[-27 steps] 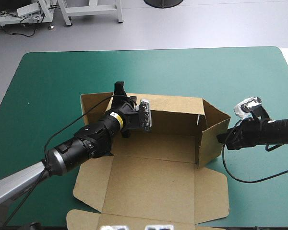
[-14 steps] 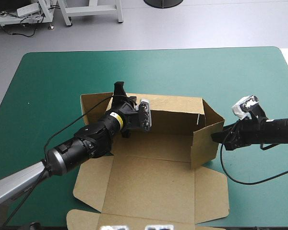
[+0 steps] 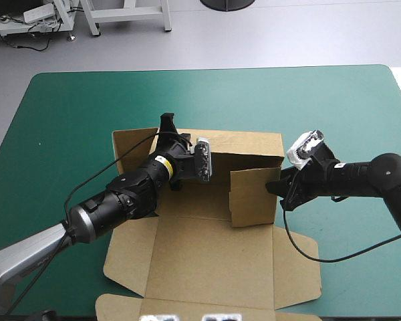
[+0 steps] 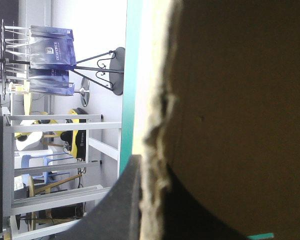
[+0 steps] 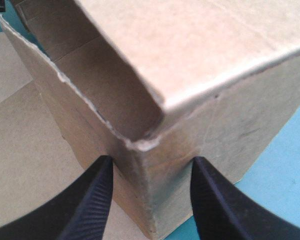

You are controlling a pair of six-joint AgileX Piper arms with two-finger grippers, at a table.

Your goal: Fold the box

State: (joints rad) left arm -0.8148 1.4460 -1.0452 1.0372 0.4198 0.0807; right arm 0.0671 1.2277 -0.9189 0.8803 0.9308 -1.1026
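The brown box (image 3: 207, 261) lies at the middle of the teal-green counter (image 3: 73, 114), a little toward its near edge, and is partly raised. Its far wall (image 3: 247, 150) stands upright, while the wide near panel and the smaller flaps at the near left and near right corners lie flat on the cover. At the right end of the far wall a side flap (image 3: 252, 197) stands on edge, swung inward over the box floor. The left gripper (image 3: 166, 126) comes in from the near left and sits on the top edge of the far wall near its left end. In the left wrist view the raw edge of the board runs up between its black fingers (image 4: 122, 205), which are all but closed and clamp the sheet. The right gripper (image 3: 278, 187) reaches in from the right and meets the box at the corner where the side flap joins the far wall. In the right wrist view its two fingers (image 5: 92, 200) stand apart, one on each side of that upright corner, gripping nothing, with the corner's edge just ahead between them.
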